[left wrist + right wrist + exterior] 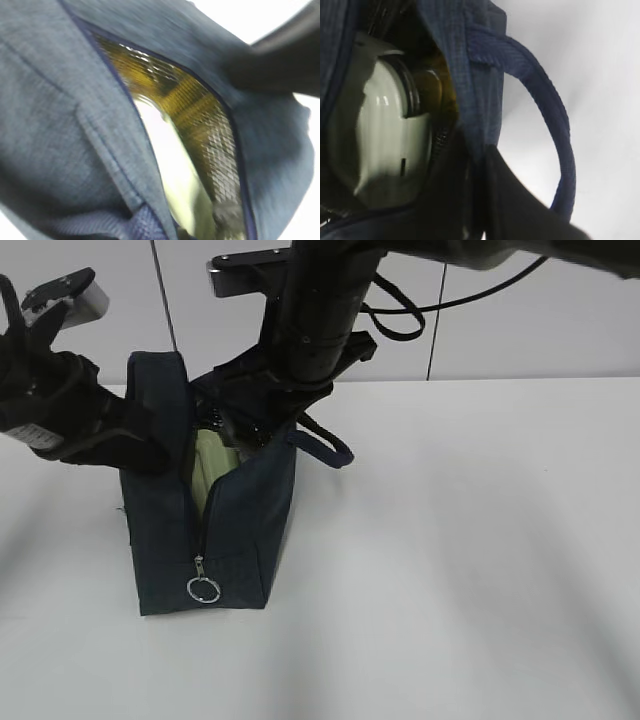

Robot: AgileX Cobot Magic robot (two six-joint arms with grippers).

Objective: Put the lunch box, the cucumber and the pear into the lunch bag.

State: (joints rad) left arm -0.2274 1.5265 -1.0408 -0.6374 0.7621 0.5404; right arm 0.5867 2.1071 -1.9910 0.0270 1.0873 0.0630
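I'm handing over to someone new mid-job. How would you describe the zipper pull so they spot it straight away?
Find the dark navy lunch bag standing on the white table. Follow the zipper down its near end, below the pale green lunch box showing inside. The zipper pull is the silver metal ring hanging near the bottom, the only shiny piece outside.

Both my arms are at the bag's mouth.
My left gripper [150, 445] comes in low from the left, jaws shut on the bag's left wall. My right arm drops steeply from above; its gripper [262, 420] is pinched shut on the right edge by the handle.
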